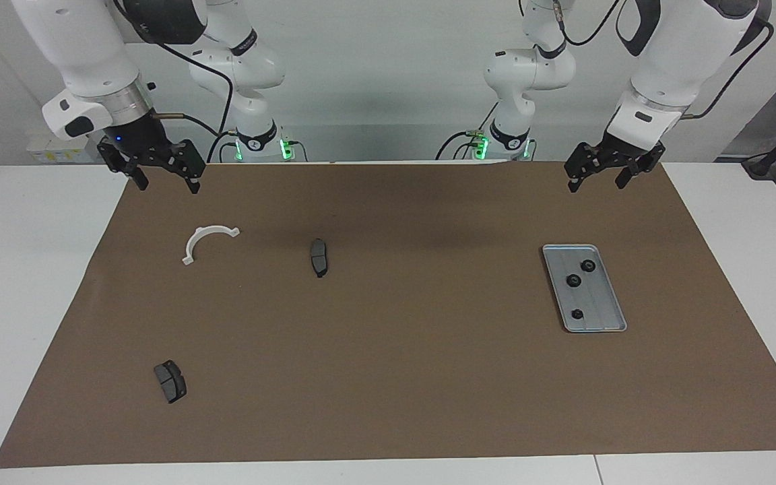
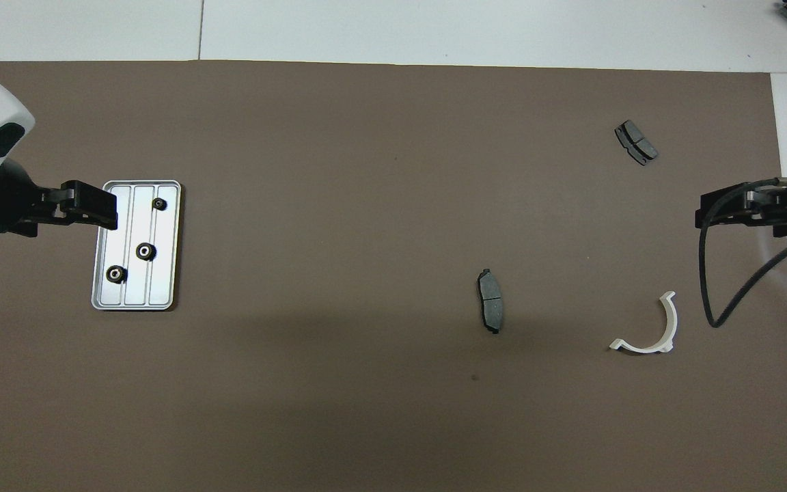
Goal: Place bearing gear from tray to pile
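The silver tray (image 1: pixel 605 304) (image 2: pixel 162 280) lies on the brown mat toward the left arm's end. Three small black bearing gears rest in it, one of them in the middle (image 1: pixel 574 280) (image 2: pixel 145 251). The pile is scattered toward the right arm's end: a white half-ring bracket (image 1: pixel 194 240) (image 2: pixel 646 348), a dark brake pad (image 1: pixel 318 257) (image 2: pixel 490 301) and a second pad (image 1: pixel 170 381) (image 2: pixel 636 142). My left gripper (image 1: pixel 597 183) (image 2: pixel 103 208) hangs open and empty over the mat beside the tray. My right gripper (image 1: pixel 167 183) (image 2: pixel 708 213) hangs open and empty over the mat near the bracket.
A brown mat (image 1: pixel 428 350) covers most of the white table (image 1: pixel 24 269). A black cable (image 2: pixel 728 287) loops down from the right wrist. Both arm bases stand at the table's edge nearest the robots.
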`<state>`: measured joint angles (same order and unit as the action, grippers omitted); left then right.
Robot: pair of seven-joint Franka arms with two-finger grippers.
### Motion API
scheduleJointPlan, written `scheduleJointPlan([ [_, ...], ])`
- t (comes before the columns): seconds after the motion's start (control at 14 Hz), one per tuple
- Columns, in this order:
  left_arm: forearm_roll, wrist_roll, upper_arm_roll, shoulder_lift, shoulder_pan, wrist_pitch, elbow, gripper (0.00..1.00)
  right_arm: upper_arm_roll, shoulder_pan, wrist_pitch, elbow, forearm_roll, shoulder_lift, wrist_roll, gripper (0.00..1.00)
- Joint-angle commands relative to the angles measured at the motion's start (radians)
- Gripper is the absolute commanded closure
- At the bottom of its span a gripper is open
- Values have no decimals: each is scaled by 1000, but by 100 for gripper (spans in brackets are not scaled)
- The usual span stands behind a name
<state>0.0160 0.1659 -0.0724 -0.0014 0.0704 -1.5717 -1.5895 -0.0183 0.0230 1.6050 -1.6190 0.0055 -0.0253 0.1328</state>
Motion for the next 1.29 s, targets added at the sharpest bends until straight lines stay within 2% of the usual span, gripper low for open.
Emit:
scheduleJointPlan([
  [0.0,-14,-32,3,-28,2,-17,-33,0,1,-3,0,-9,1,-5,-19,0],
  [0.21,-5,-34,13,-44,-21,-71,-76,0,3,-3,0,-12,1,-7,-19,0],
  [0.5,2,-40,13,-94,-80,-266,-282,0,3,-3,0,-16,1,-8,-19,0],
  [0.79,2,-83,13,-63,-109,-442,-410,0,3,-3,0,-16,1,-10,-18,0],
  [1.07,2,-124,14,24,-125,-670,-521,0,3,-3,-2,-18,1,-10,-15,0],
  [1.22,2,-134,14,32,-132,-766,-587,0,3,-3,-2,-19,1,-10,-15,0],
])
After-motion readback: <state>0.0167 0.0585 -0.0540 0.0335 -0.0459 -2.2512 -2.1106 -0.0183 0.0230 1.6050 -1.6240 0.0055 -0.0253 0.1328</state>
